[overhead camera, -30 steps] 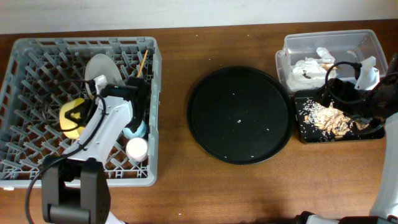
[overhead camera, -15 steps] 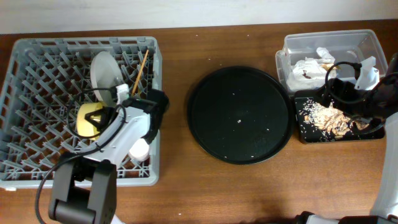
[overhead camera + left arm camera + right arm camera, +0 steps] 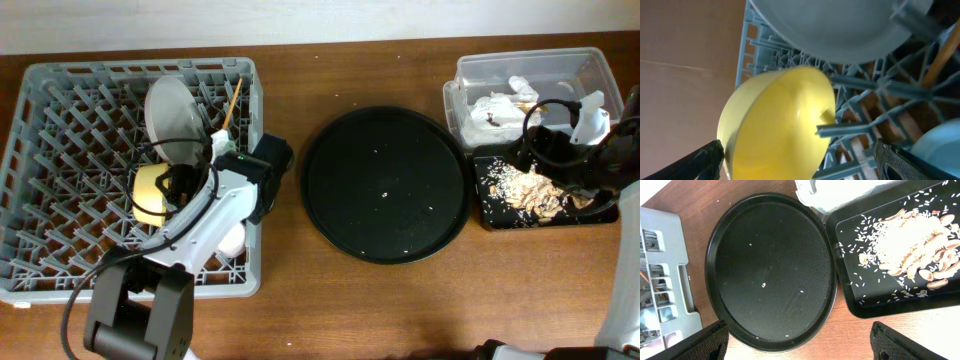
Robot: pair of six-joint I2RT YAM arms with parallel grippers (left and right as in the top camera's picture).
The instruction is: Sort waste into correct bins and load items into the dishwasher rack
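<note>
The yellow bowl (image 3: 777, 120) and pale plate (image 3: 840, 25) lean on edge between the dishwasher rack (image 3: 60, 130) pegs, which prop them; left fingers (image 3: 705, 157) and right fingers (image 3: 710, 340) gape wide, holding nothing

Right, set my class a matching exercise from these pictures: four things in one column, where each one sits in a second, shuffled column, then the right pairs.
Column 1
1. napkins
2. scraps
3. bowl
4. round tray

Column 2
A. in the rack
B. straight on the table
C. in the clear tub
D. on the small black tray

Pairs: 1-C, 2-D, 3-A, 4-B
</note>
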